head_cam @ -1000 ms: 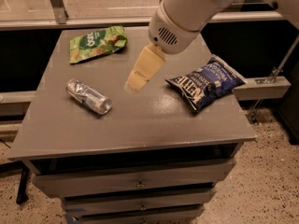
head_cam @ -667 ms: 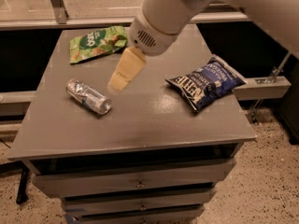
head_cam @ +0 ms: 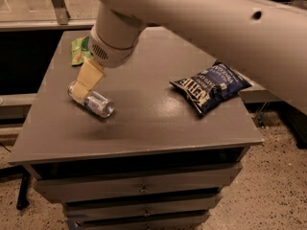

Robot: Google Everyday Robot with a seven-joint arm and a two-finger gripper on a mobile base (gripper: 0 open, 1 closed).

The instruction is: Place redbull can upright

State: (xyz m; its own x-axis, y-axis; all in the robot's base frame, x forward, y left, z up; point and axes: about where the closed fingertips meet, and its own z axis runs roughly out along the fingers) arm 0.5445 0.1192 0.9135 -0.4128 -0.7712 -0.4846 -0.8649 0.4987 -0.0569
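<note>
The redbull can (head_cam: 96, 102), slim and silver, lies on its side on the left part of the grey table top (head_cam: 144, 123), its shiny end pointing toward the front right. My gripper (head_cam: 85, 86), with tan fingers, hangs from the big white arm and reaches down over the can's far left end. It overlaps that end of the can, and I cannot tell whether it touches it.
A dark blue chip bag (head_cam: 211, 86) lies at the right side of the table. A green snack bag (head_cam: 79, 51) lies at the back left, partly hidden by the arm. Drawers sit under the table top. A dark gap runs along the left.
The arm has swung left and down, from above the table's middle to over the can's left end. The can and bags have not moved.
</note>
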